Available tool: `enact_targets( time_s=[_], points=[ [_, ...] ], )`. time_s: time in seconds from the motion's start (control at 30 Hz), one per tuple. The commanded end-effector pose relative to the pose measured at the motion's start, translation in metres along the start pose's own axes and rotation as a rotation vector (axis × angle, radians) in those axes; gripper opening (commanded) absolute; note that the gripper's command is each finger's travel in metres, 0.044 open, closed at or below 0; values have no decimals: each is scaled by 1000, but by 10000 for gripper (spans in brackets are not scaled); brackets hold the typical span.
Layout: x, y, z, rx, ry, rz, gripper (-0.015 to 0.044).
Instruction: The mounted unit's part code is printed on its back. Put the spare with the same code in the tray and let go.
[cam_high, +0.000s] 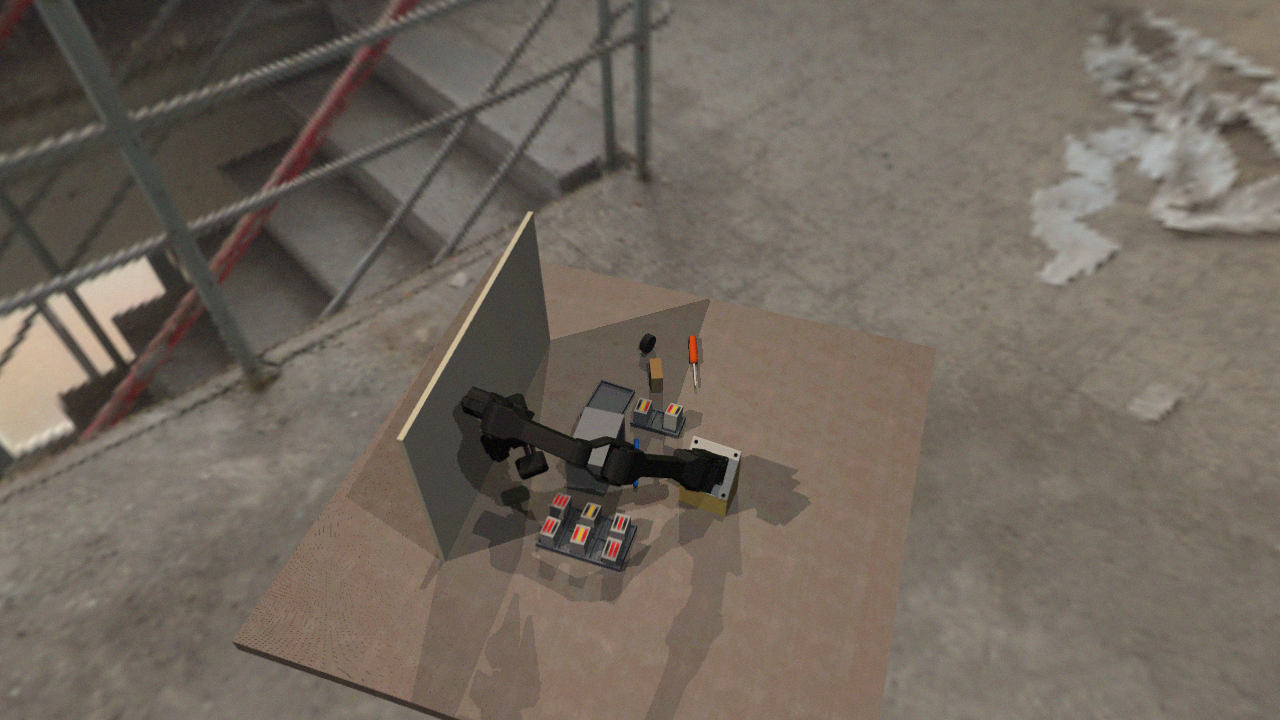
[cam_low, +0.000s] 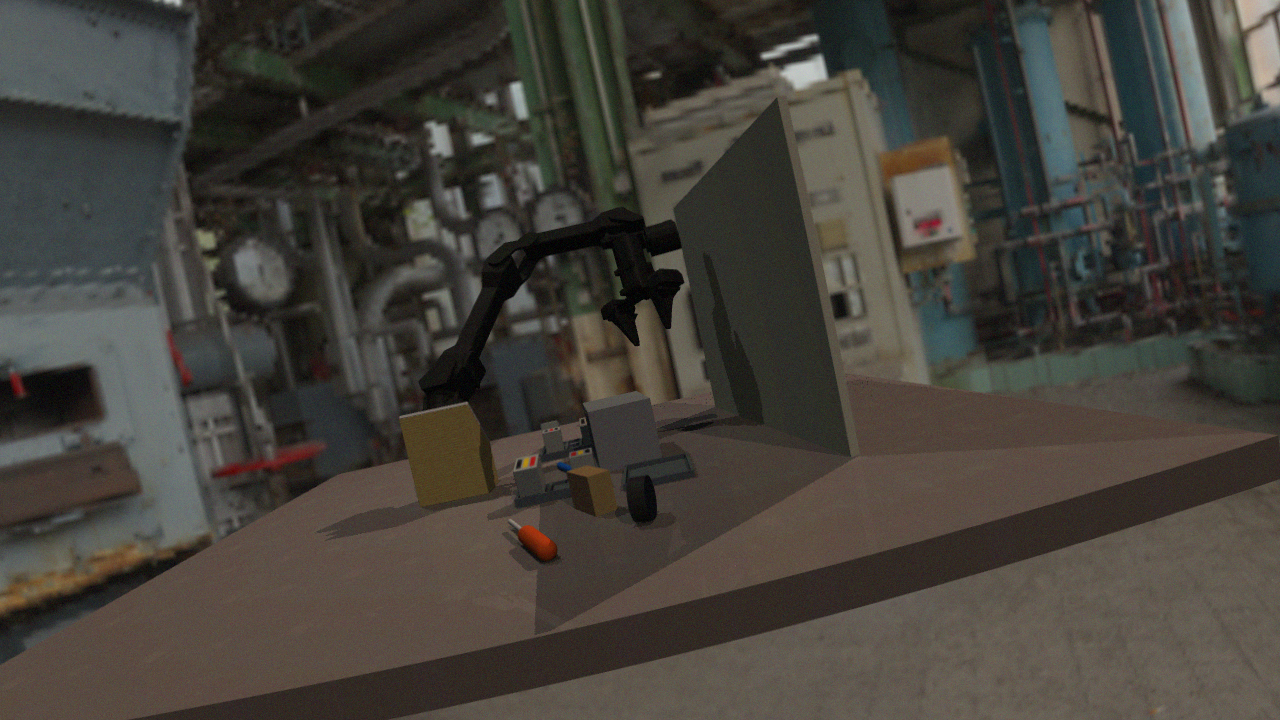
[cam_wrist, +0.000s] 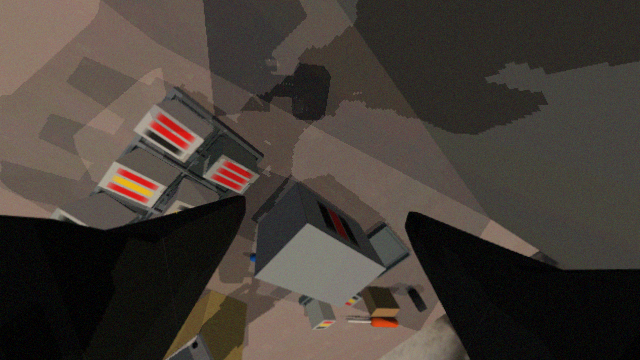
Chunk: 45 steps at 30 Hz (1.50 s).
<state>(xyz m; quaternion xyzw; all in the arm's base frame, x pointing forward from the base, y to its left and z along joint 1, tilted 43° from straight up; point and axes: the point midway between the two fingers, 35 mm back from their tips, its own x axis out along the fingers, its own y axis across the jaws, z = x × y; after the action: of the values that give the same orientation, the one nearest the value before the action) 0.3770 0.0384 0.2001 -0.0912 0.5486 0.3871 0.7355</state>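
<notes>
The mounted unit (cam_high: 599, 428) (cam_low: 622, 431) (cam_wrist: 320, 262) is a tall grey box. Its back shows in the wrist view with a code (cam_wrist: 337, 223) of black, dark red and black stripes. The tray (cam_high: 612, 395) (cam_low: 659, 469) (cam_wrist: 389, 246) lies at its foot, with nothing visible in it. A rack (cam_high: 581, 557) (cam_wrist: 239, 139) holds several striped spares, among them a red-red-black one (cam_wrist: 170, 135), a red-red-red one (cam_wrist: 232, 174) and a red-yellow-red one (cam_wrist: 131, 185). Two more spares (cam_high: 642, 407) (cam_high: 673, 414) stand in a smaller rack. My gripper (cam_low: 653, 335) (cam_wrist: 327, 211) is open and empty, high above the table.
An upright grey panel (cam_high: 487, 358) (cam_low: 760, 295) stands close beside the gripper. A yellow block (cam_high: 708, 504) (cam_low: 447, 456) is at the arm's base. An orange screwdriver (cam_high: 693, 349) (cam_low: 537, 542), a wooden block (cam_high: 656, 374) (cam_low: 590, 490) and a black wheel (cam_high: 647, 342) (cam_low: 640, 498) lie beyond the small rack.
</notes>
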Motion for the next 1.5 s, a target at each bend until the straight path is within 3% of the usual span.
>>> enact_targets(
  time_s=[0.0, 0.17, 0.87, 1.17, 1.47],
  points=[
    [13, -50, -42, 276, -1, 111, 440],
    [23, -102, -100, 614, -54, 251, 440],
    [22, -101, -102, 616, -57, 256, 440],
    [2, 9, -85, 83, -114, 223, 440],
    [7, 120, -111, -497, -179, 188, 440]
  ],
)
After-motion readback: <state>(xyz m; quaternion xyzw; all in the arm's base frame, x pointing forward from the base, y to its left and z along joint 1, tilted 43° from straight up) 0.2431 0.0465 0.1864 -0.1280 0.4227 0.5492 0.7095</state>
